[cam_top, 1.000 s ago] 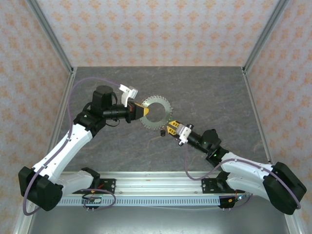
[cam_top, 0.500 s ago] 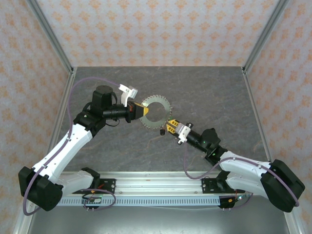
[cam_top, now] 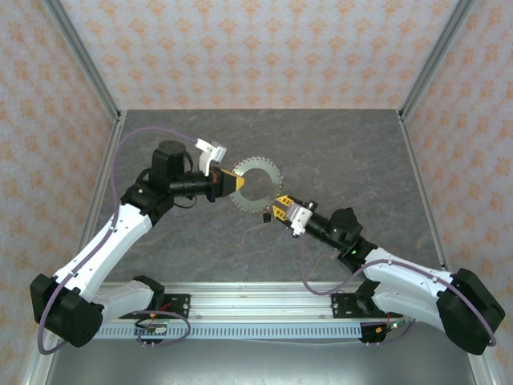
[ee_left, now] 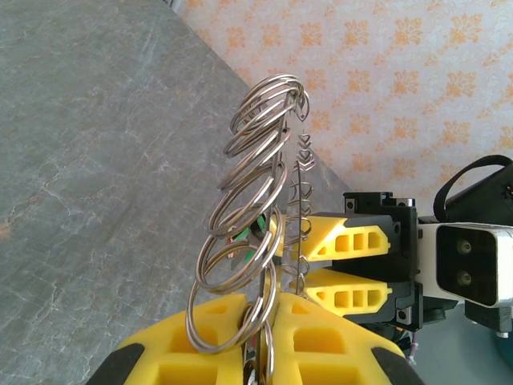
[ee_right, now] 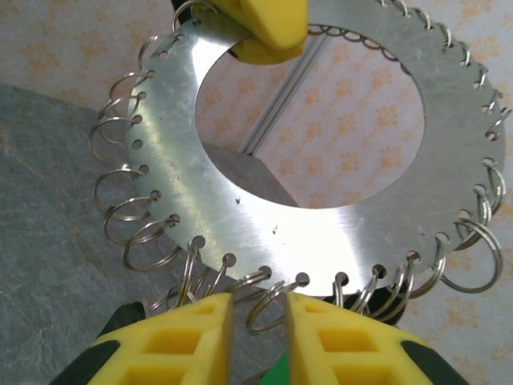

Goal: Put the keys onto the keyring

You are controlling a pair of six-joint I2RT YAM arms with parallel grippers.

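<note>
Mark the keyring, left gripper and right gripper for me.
keyring (ee_right: 240,228): right wrist view, flat plate between hole and rim.
left gripper (ee_left: 263,321): left wrist view, between its yellow fingertips.
right gripper (ee_right: 258,309): right wrist view, gap between its yellow fingertips.

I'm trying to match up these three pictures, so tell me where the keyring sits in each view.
Top external: keyring at the centre of the frame.
Left wrist: keyring edge-on, rising up the middle.
Right wrist: keyring face-on, spanning the upper frame.
Shared landmark: left gripper clamped on its rim: left of the ring from above, frame bottom in its own view, frame top in the right wrist's.
</note>
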